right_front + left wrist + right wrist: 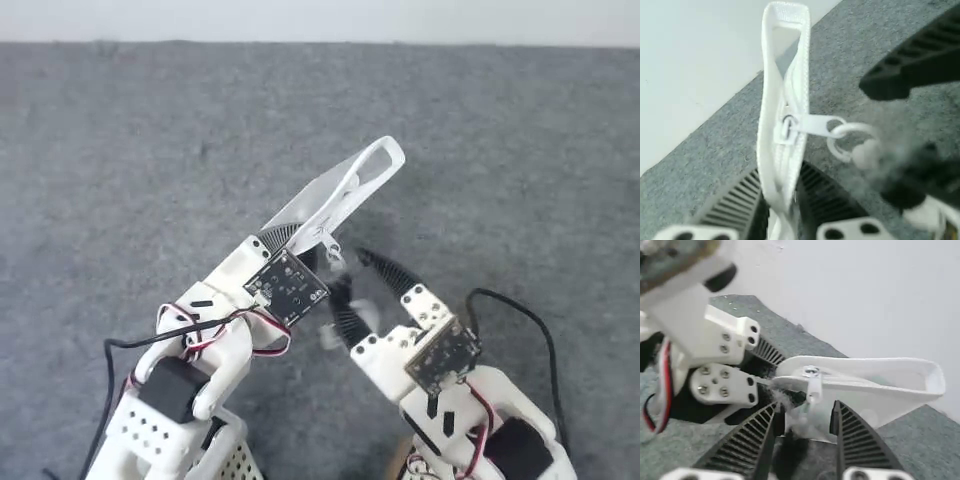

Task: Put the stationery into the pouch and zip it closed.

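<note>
One white pouch point(342, 192), clamped in left end effector point(298, 238), grey carpet point(120, 150)

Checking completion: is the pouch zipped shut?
Partly open. The pouch gapes from its zipper slider to the far end.

The pouch point(335, 195) is held above the counter point(120, 150). Its near end is clamped between the left jaws, and its far end is raised and pointed away to the right. The left arm point(190, 380) is set at the near left of the counter, the right arm point(470, 400) at the near right. The zipper pull point(812, 125) is found on the pouch's edge just beyond the left jaws, stuck out sideways toward the right arm, with a ring point(854, 127) hung at its end. The right jaws are spread apart just right of the left jaws, one on each side of the pull. A wall point(320, 20) is seen behind the counter.
</note>
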### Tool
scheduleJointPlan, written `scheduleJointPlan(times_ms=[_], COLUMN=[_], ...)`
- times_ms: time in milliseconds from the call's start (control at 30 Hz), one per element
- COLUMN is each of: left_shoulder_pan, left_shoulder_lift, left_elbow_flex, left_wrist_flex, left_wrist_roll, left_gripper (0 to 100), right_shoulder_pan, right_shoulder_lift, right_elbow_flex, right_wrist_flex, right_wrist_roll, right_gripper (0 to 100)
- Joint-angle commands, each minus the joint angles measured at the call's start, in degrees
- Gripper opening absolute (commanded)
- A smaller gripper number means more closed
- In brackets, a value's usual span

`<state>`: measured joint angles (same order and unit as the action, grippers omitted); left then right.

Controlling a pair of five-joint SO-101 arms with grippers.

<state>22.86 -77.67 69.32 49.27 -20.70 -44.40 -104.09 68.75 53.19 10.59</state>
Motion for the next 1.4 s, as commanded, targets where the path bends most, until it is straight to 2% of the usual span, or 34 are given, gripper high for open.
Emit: scheduleJointPlan(times_ms=[0,167,333,567,933,1000,1133,1267,1367], left_shoulder_pan=[-1.14,-1.14,-1.14,-1.14,-1.14,-1.14,-1.14,-1.14,-1.14], left_shoulder_lift=[0.35,0.35,0.35,0.35,0.35,0.35,0.35,0.35,0.35], left_elbow_flex=[-0.04,-0.04,-0.04,-0.04,-0.04,-0.04,-0.04,-0.04,-0.04], left_wrist_flex=[-0.53,-0.53,-0.53,-0.53,-0.53,-0.53,-0.44,-0.44,-0.44], left_wrist_roll=[0.88,0.88,2.55,2.64,2.73,2.73,2.73,2.73,2.73], left_gripper=[1,1,1,1,1,1,1,1,1], right_shoulder_pan=[-1.89,-1.27,4.18,4.09,4.44,4.44,5.32,9.19,12.09], right_shoulder_lift=[0.57,0.66,0.66,1.27,15.69,15.78,15.69,15.69,15.69], right_elbow_flex=[-2.90,0.44,5.10,5.63,2.73,2.64,1.32,-0.09,-0.70], right_wrist_flex=[-0.13,-4.26,-12.44,-12.79,-16.48,-16.75,-16.84,-16.84,-17.54], right_wrist_roll=[-0.79,-0.44,-0.70,-0.79,-0.79,-0.79,-0.62,-1.05,-4.57], right_gripper=[14.1,14.1,13.7,13.6,13.6,11.5,0.6,0.6,0.6])
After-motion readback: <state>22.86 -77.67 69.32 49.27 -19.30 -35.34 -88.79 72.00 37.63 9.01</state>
